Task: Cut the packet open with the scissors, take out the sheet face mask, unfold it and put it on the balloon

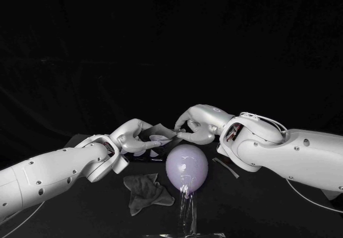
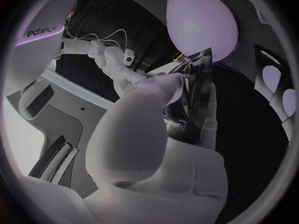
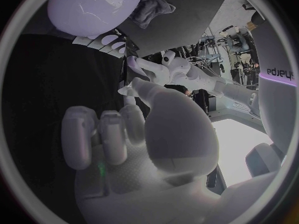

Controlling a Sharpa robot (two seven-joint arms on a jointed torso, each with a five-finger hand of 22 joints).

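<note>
Head view: the silver left hand is holding a dark glossy foil packet up over the black table, just behind the lavender egg-shaped balloon that's sitting on a clear stand. The silver right hand is reaching its fingertips to the packet's top edge, and a crumpled grey cloth is lying beside the balloon. Left wrist cam: the left hand's fingers are pinching the packet tight, with the balloon showing just past it. Right wrist cam: most of the right hand's fingers are curling into the palm, and honestly I can't tell if it's actually gripping the packet.
</note>
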